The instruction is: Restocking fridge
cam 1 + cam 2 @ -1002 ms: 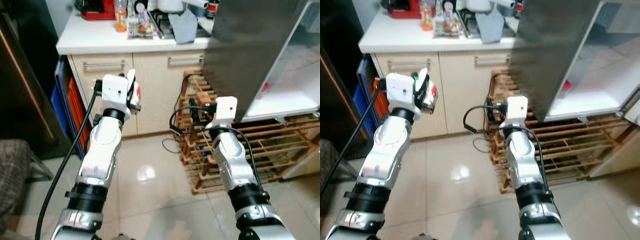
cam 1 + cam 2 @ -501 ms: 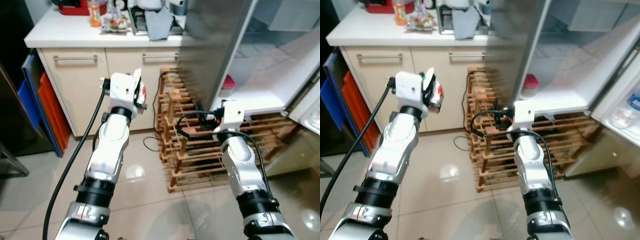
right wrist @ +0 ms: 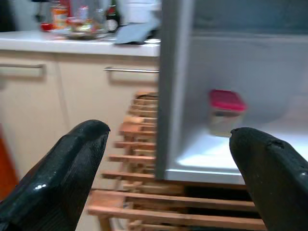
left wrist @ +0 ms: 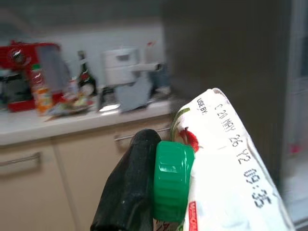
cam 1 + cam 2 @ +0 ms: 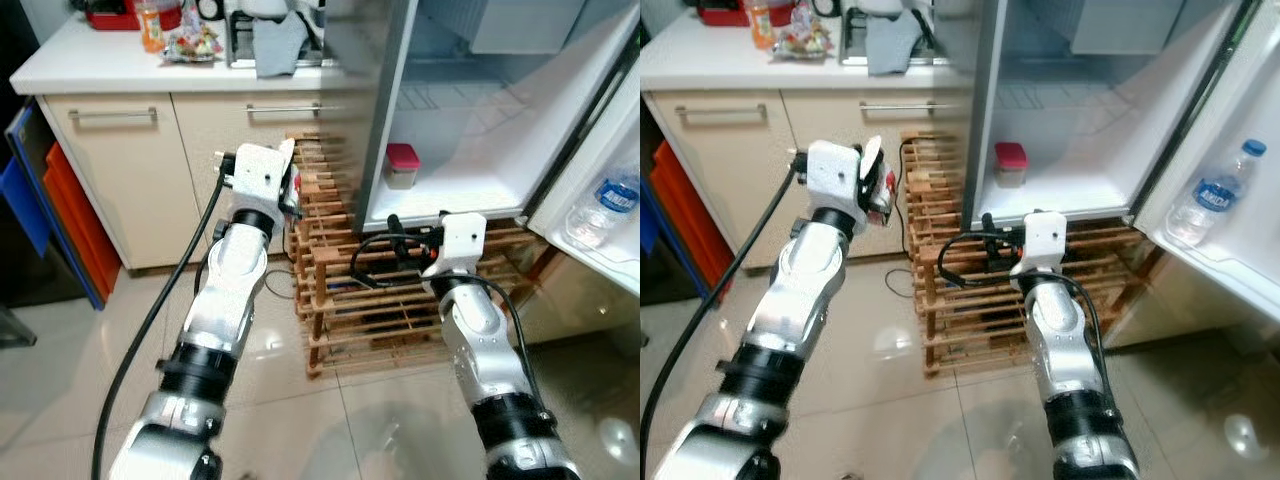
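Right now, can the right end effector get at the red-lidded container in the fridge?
Probably yes: the right end effector is open and empty, the fridge door stands open, and the red-lidded container sits alone near the shelf's front edge.

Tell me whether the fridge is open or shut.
Open: the fridge interior shows, with a red-lidded container on its shelf and a water bottle in the swung-out door.

Carton [image 4: 226, 168]: lower body cut off by the wrist view's edge; printed date partly legible, brand print not readable.
Left pincer [image 5: 878, 180]: second finger hidden behind carton.
Items at worktop [image 5: 90, 68] back edge: blurred, cropped by the frame's top.
Red-lidded container [image 5: 1011, 163] on fridge shelf: contents indistinct.
Bottle [image 5: 1208, 195] in door: label only partly legible.
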`<state>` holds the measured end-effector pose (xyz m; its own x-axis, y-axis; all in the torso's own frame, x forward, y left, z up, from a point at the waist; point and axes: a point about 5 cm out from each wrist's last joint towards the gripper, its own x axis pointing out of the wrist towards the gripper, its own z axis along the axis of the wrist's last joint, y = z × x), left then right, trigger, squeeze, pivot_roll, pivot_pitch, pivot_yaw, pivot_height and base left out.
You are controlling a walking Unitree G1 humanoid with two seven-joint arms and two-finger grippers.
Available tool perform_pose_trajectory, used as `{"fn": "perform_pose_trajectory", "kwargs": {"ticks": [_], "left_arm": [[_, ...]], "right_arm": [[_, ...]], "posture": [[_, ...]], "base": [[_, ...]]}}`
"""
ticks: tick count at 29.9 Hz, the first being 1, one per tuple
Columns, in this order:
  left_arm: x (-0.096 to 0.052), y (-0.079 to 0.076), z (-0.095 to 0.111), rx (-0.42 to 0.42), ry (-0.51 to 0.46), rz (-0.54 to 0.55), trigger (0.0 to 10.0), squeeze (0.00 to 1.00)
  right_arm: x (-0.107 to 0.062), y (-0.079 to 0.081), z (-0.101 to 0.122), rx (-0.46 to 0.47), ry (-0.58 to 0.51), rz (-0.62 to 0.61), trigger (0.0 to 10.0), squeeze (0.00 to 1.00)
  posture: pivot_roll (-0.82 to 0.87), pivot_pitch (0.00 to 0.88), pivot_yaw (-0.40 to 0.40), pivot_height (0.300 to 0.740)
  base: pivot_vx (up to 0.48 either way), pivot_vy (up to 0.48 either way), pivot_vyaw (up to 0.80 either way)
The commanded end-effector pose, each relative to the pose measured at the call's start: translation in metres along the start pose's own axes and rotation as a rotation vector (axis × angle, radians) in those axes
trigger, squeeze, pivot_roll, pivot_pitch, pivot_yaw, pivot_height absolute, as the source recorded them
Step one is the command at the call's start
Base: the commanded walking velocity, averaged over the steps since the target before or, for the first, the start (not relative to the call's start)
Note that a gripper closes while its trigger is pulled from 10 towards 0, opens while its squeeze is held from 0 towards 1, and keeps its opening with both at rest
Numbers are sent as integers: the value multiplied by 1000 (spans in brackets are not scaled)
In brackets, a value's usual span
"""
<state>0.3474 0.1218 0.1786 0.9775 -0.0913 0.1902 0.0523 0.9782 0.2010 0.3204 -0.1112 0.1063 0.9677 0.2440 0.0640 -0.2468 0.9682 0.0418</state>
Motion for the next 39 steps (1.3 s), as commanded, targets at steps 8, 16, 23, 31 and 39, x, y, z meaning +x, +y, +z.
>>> {"fn": "perform_pose_trajectory", "kwargs": {"ticks": [8,16,23,31,39], "left_arm": [[5,-10,4,5,-18,-34,10000,0],[7,-10,5,-2,-24,-42,10000,0],[9,-10,8,5,-38,-47,10000,0],[3,-17,16,-33,-100,-79,10000,0],[9,-14,16,-3,-92,-66,10000,0]], "right_arm": [[-2,-17,5,-27,-7,-74,10000,0],[-5,-15,5,-25,-15,-77,10000,0],[-5,-13,6,-19,-17,-73,10000,0],[-8,-14,3,-22,-5,-70,10000,0],[-7,-9,5,4,-16,-41,10000,0]], "posture": [[-79,0,-9,740],[-86,0,0,740],[-89,0,0,740],[-87,0,-6,740],[-87,0,-1,740]], "base": [[256,-403,543],[256,-404,0],[253,-405,0],[153,-178,0],[0,0,0]]}}
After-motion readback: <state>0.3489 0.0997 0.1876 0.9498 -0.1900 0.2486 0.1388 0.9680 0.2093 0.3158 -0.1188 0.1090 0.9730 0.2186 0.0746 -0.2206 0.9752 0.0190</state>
